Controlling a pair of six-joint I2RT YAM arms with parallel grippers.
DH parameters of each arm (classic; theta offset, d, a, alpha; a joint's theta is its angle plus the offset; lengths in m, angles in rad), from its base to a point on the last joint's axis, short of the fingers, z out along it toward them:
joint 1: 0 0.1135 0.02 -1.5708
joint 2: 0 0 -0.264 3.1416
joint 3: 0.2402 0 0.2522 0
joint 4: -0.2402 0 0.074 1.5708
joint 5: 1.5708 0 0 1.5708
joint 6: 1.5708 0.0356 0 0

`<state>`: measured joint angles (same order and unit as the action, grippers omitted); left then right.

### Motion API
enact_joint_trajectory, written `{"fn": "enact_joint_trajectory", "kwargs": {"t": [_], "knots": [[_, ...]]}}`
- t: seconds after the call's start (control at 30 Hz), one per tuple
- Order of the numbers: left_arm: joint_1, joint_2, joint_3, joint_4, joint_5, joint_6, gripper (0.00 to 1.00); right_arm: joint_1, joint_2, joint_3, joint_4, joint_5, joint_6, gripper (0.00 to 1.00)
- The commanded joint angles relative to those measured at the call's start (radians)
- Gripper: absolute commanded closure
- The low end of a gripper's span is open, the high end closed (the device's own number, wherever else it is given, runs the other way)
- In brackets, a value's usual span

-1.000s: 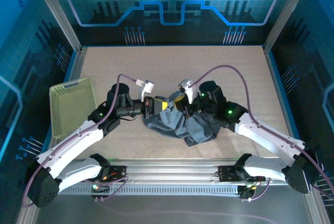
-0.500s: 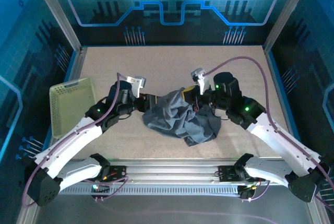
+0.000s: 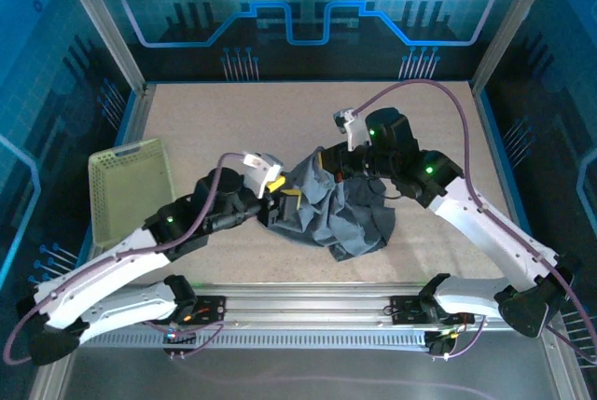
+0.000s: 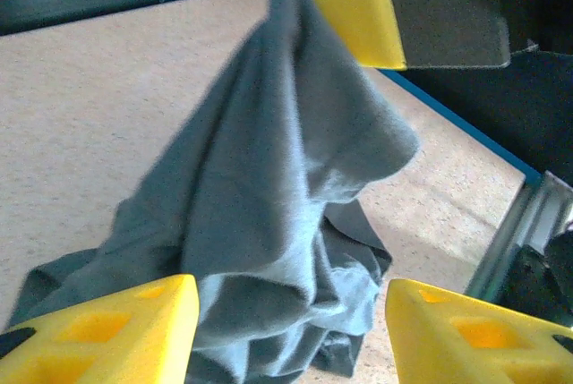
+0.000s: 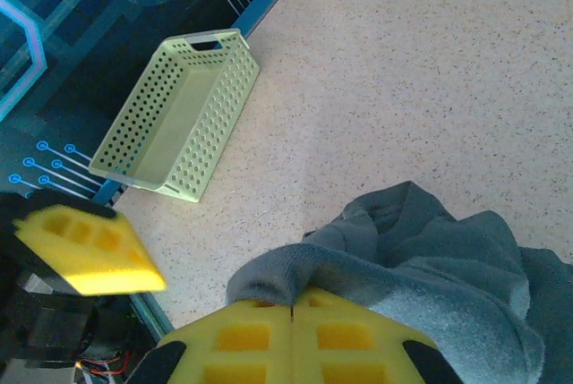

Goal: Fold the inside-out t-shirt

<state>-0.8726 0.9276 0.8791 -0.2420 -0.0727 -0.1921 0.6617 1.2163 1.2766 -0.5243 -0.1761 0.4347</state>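
One t-shirt point(image 3: 345, 218) lies crumpled near the middle of the table point(image 3: 233, 120). The heap runs from a high peak on its far side toward the near edge; I cannot tell collar from hem. Of the two grippers, the right gripper point(image 3: 328, 162) pinches that peak, and its wrist view shows its fingers point(image 5: 260, 339) pressed together on a fold. The left gripper point(image 3: 280, 202) stands spread at the t-shirt's left side, gripping nothing. One basket point(image 3: 126, 186) sits at the left edge.
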Motion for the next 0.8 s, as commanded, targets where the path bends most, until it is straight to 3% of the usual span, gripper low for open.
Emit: {"fn": "enact_joint_trajectory", "kwargs": {"t": [0.0, 0.17, 0.33, 0.47, 0.63, 0.77], "knots": [[-0.031, 0.034, -0.012, 0.142, 0.042, -0.009, 0.41, 0.012, 0.005, 0.034, -0.014, 0.008, 0.029, 1.00], [-0.072, 0.114, 0.012, 0.202, -0.001, -0.020, 0.36, 0.033, 0.021, 0.037, -0.015, 0.049, 0.077, 1.00], [-0.105, 0.190, 0.041, 0.187, -0.150, -0.026, 0.32, 0.069, 0.040, 0.047, -0.004, 0.116, 0.141, 1.00], [-0.105, 0.229, 0.060, 0.167, -0.279, -0.064, 0.36, 0.100, 0.048, 0.052, 0.010, 0.150, 0.166, 1.00], [-0.102, 0.245, 0.069, 0.148, -0.419, -0.106, 0.59, 0.112, 0.052, 0.053, -0.012, 0.199, 0.177, 1.00], [-0.091, 0.217, 0.050, 0.157, -0.402, -0.086, 0.86, 0.101, 0.034, 0.050, -0.048, 0.262, 0.158, 1.00]]}}
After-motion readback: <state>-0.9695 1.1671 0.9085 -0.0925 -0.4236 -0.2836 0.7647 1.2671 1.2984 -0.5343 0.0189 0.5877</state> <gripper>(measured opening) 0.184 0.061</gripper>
